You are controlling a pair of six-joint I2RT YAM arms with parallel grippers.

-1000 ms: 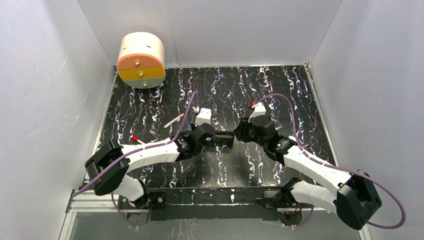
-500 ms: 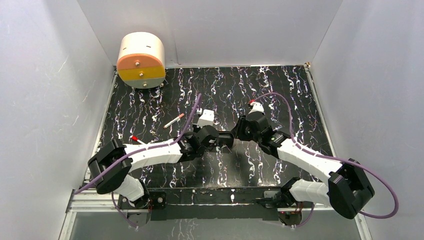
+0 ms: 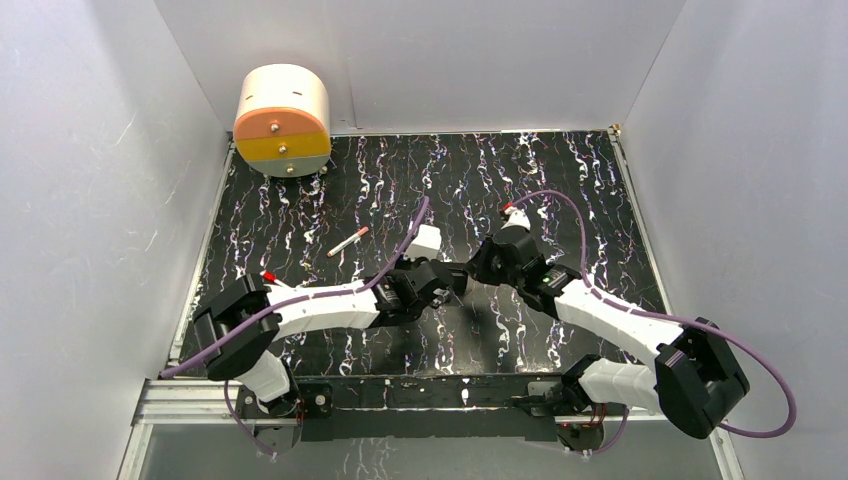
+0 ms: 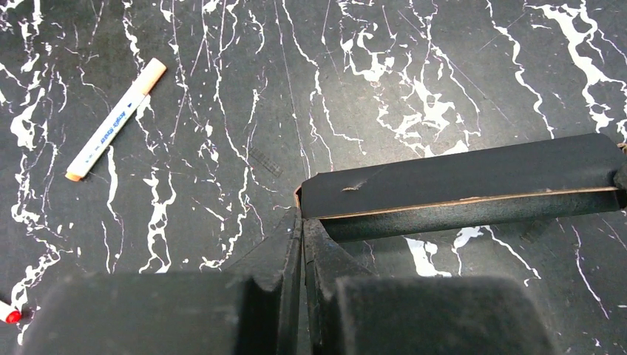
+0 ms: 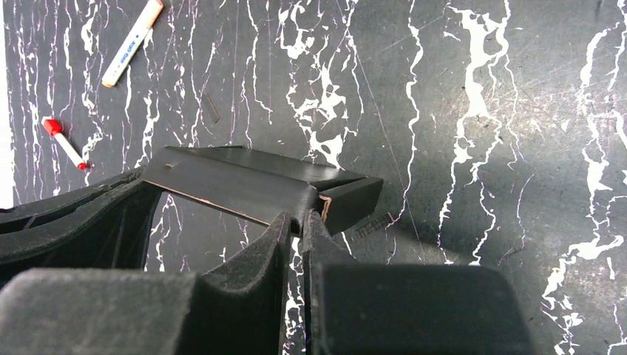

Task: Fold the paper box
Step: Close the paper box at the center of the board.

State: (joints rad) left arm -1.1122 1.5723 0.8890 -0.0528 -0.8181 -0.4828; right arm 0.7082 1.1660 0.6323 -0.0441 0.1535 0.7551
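Observation:
The paper box is a long, flat piece of matte black card with brown cut edges, held just above the marbled table between both arms. My left gripper is shut on its left end corner. My right gripper pinches the other end, its fingertips closed on the thin wall beside a folded end flap of the paper box. In the top view, the left gripper and the right gripper meet near the table's middle. There the box is mostly hidden between them.
A white marker with an orange cap lies behind the left arm. A small red-capped pen lies near the left arm's elbow. A cream and orange round device stands at the back left corner. White walls enclose the table.
My right gripper's jaws have narrowed onto the box end. The left wrist has turned, and the right gripper has turned and come down a little.

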